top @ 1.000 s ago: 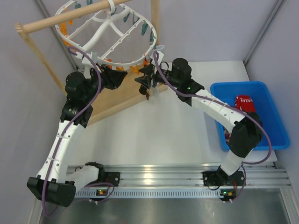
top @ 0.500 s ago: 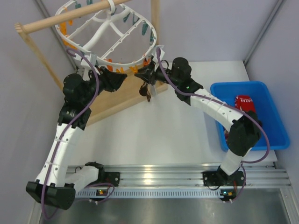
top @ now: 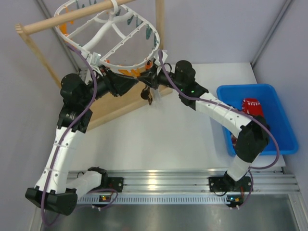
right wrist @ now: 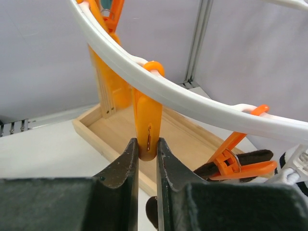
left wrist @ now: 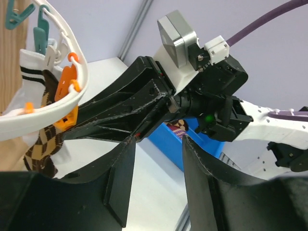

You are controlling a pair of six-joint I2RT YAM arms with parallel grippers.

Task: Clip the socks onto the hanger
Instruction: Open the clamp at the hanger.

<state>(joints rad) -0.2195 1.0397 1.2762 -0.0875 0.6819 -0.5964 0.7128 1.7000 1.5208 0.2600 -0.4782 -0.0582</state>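
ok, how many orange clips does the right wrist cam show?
4: middle clip between the right jaws, left clip behind it, darker clip above that, right clip. More may be hidden.

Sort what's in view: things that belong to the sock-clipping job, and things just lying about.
Job:
hanger
orange clip, pinched in the right claw
argyle sock and white sock by its rim
red sock
left claw, open

Lying about:
wooden rack
blue bin under the red sock
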